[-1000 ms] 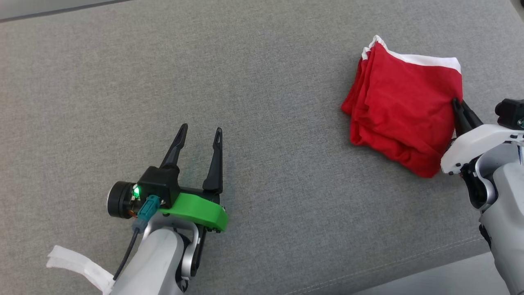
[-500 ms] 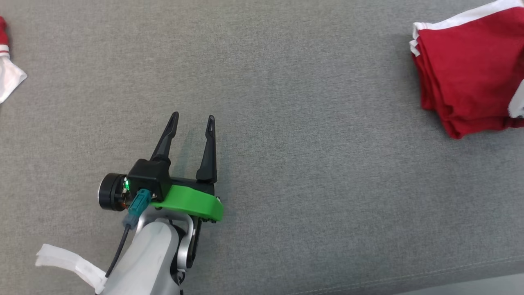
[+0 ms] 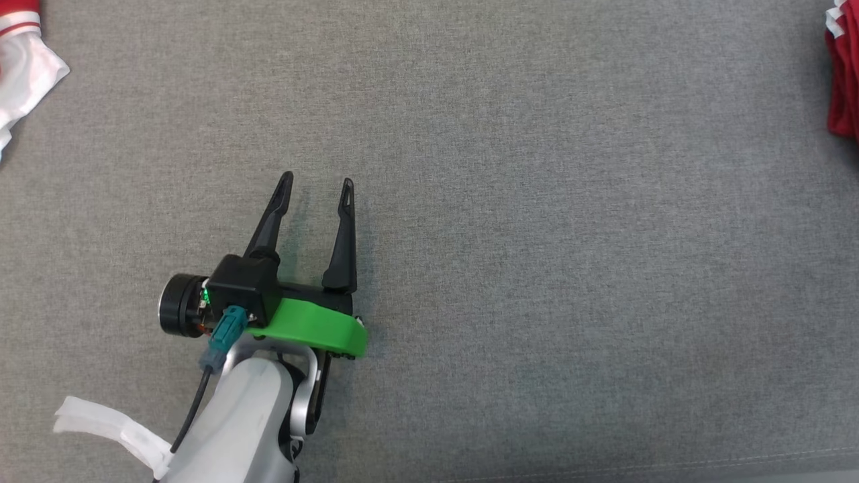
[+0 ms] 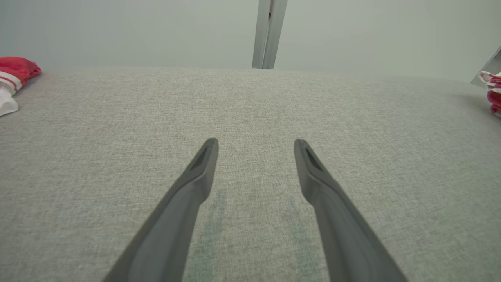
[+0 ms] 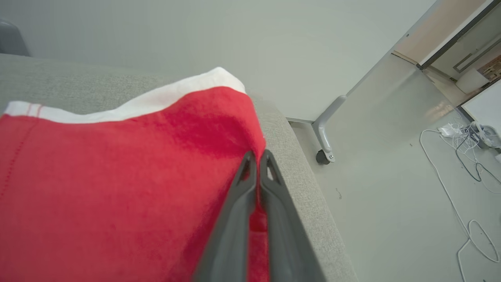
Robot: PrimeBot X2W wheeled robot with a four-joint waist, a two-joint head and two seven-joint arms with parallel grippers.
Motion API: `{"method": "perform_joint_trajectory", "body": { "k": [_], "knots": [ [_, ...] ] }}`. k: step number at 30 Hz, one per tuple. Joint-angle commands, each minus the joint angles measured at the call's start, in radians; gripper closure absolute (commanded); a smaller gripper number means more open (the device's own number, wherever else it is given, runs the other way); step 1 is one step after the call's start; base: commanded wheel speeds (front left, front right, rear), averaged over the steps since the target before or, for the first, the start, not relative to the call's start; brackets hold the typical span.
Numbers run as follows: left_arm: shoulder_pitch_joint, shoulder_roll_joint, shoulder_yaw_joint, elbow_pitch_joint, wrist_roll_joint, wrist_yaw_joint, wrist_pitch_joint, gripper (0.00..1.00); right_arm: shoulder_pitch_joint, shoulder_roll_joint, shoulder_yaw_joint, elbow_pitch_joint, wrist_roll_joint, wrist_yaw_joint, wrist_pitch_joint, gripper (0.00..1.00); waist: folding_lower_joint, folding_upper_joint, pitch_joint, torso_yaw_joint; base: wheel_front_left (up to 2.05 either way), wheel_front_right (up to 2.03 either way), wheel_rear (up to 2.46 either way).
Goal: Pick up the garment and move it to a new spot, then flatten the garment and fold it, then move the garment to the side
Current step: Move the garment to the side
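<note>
The folded red garment (image 5: 117,188) with a white band lies at the right end of the grey fabric surface (image 3: 537,268). Just a sliver of this garment (image 3: 844,87) shows at the head view's right edge. My right gripper (image 5: 256,154) is shut on the garment's right edge, with red cloth pinched between the fingers. My left gripper (image 3: 315,181) hovers open over bare grey fabric far to the left of the garment, nothing between its fingers (image 4: 203,156). In the left wrist view the garment (image 4: 494,94) peeks in at the far right.
A second cloth, red and white, lies at the surface's far left. The surface's right edge (image 5: 297,176) drops off right beside my right gripper, with floor, a castor leg (image 5: 325,141) and loose white cables (image 5: 462,164) below.
The head camera has swung left: the red garment slid to the view's right edge and the white-and-red cloth came in at upper left. My left gripper stays open and has moved sideways and a little lower.
</note>
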Motion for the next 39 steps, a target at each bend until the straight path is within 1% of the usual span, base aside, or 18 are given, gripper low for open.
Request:
{"method": "perform_joint_trajectory", "body": {
  "k": [1, 7, 10, 14, 17, 21, 25, 28, 36, 39],
  "knots": [
    [-0.017, 0.005, 0.000, -0.004, 0.002, 0.005, -0.001, 0.00, -0.012, 0.004, -0.012, 0.016, -0.011, -0.002, -0.018, 0.00, 0.0000, -0.0001, 0.001, -0.001, 0.00, 0.00, 0.00],
    [-0.013, 0.003, -0.007, 0.000, -0.007, 0.002, 0.001, 0.00, -0.007, 0.063, -0.059, 0.053, -0.038, -0.002, -0.076, 0.00, 0.0000, -0.0001, -0.027, -0.011, 0.00, 0.00, 0.00],
    [-0.006, 0.002, -0.001, 0.008, -0.016, 0.001, -0.005, 0.00, 0.008, 0.109, -0.070, 0.041, -0.047, -0.002, -0.087, 0.00, 0.0000, -0.0001, -0.056, -0.014, 0.00, 0.00, 0.00],
    [0.007, -0.002, 0.011, 0.029, -0.029, -0.002, -0.014, 0.00, 0.039, 0.160, -0.055, -0.003, -0.045, -0.002, -0.092, 0.00, 0.0000, -0.0001, -0.105, -0.017, 0.00, 0.00, 0.00],
    [0.018, -0.004, 0.028, 0.047, -0.035, 0.005, -0.023, 0.00, 0.077, 0.201, -0.053, -0.083, -0.035, -0.002, -0.092, 0.00, 0.0000, -0.0001, -0.148, -0.016, 0.00, 0.00, 0.00],
    [0.041, -0.005, 0.064, 0.079, -0.039, 0.012, -0.032, 0.00, 0.173, 0.267, -0.055, -0.205, -0.028, -0.002, -0.092, 0.00, 0.0000, -0.0001, -0.209, -0.018, 0.00, 0.00, 0.00],
    [0.077, -0.006, 0.109, 0.106, -0.037, 0.017, -0.034, 0.00, 0.283, 0.338, -0.055, -0.331, -0.034, -0.002, -0.092, 0.00, 0.0000, -0.0001, -0.268, -0.020, 0.00, 0.00, 0.00],
    [0.121, -0.015, 0.151, 0.111, -0.029, 0.017, -0.034, 0.00, 0.377, 0.405, -0.064, -0.422, -0.042, -0.002, -0.092, 0.00, 0.0000, -0.0001, -0.315, -0.021, 0.00, 0.00, 0.00],
    [0.241, -0.045, 0.219, 0.123, -0.006, -0.009, -0.034, 0.00, 0.625, 0.555, -0.092, -0.631, -0.078, -0.002, -0.092, 0.00, 0.0000, -0.0001, -0.418, -0.006, 0.00, 0.00, 0.00],
    [0.279, -0.060, 0.233, 0.125, 0.008, -0.016, -0.034, 0.00, 0.711, 0.592, -0.086, -0.697, -0.088, -0.002, -0.090, 0.00, 0.0000, -0.0001, -0.445, 0.001, 0.00, 0.00, 0.00]
  ]
}}
